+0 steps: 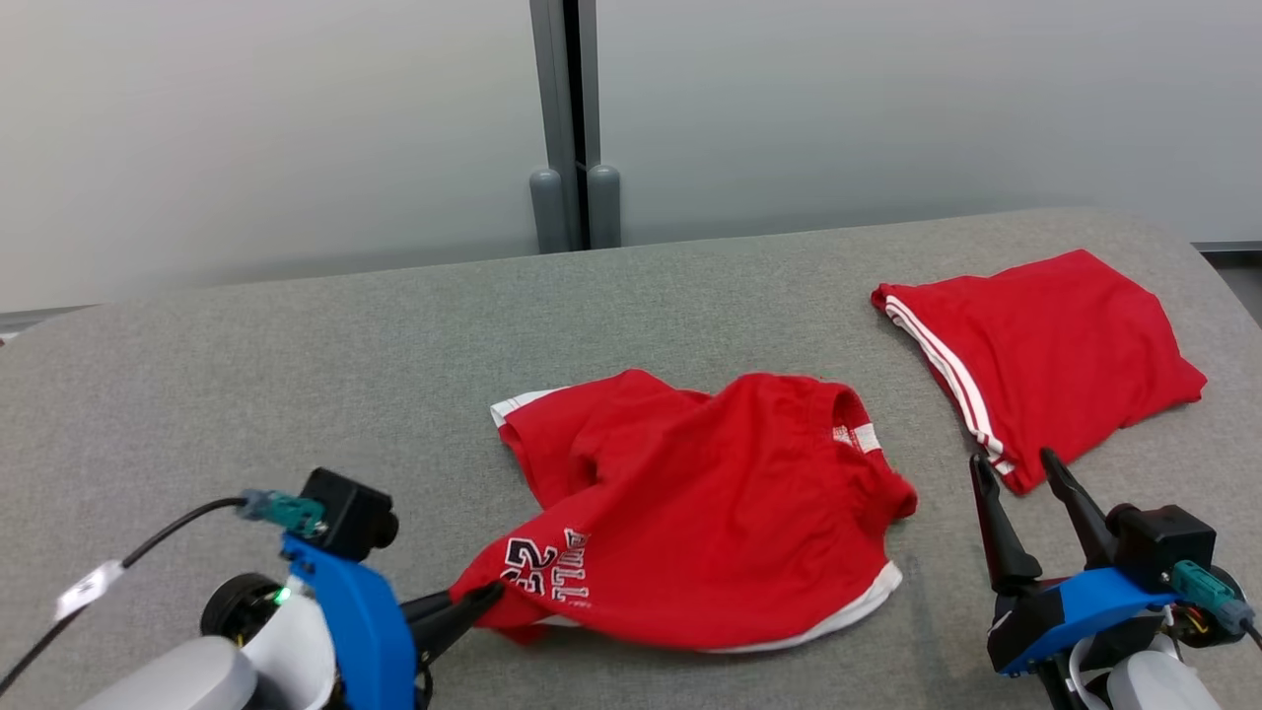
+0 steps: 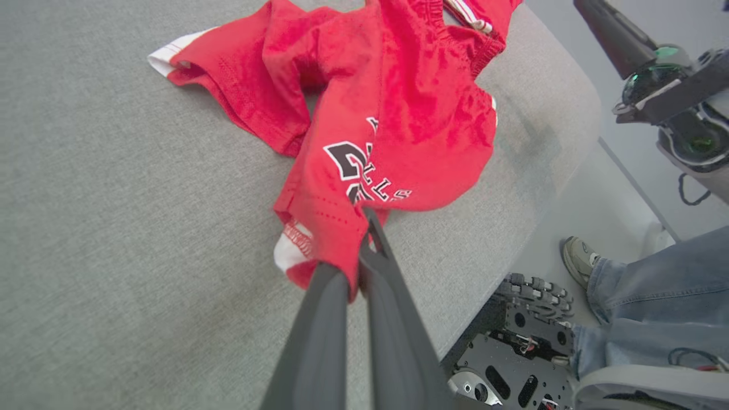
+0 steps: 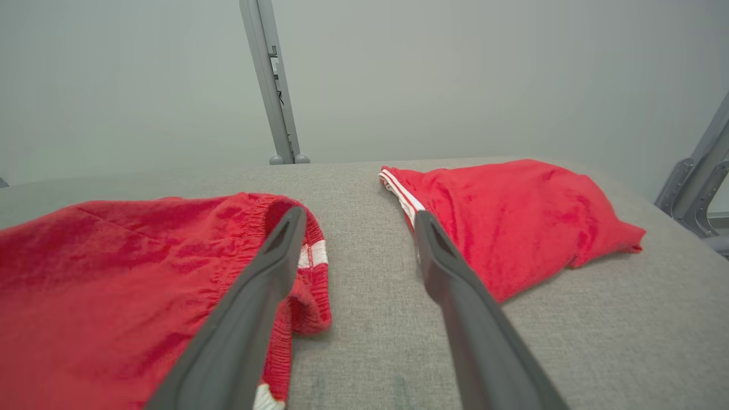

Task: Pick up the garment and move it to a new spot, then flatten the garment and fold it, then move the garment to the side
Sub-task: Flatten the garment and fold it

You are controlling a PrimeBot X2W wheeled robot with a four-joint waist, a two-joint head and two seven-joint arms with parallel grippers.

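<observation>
- Our left gripper is clamped on the garment's printed corner, with cloth pinched between its fingers, close to the table's near edge and left of the middle.
- From that corner the garment, red with white trim, lies crumpled across the middle of the table's near half, with its waistband towards the right.
- Our right gripper hovers with its fingers spread wide and grips nothing. It is near the near right corner, between the waistband and a second garment that lies folded by the right edge.
- We judge the step in hand to be flattening. The pinch should be firm and the corner drawn leftward and low, so the cloth slides instead of lifting.
- The right gripper should take the waistband end and pull the opposite way, avoiding the second garment's striped corner just beside its fingertips.
- We cannot tell how many layers the left pinch holds; it may be both.
- We count two grippers, two red garments and one table. The left wrist view also shows a person's leg and one shoe.
</observation>
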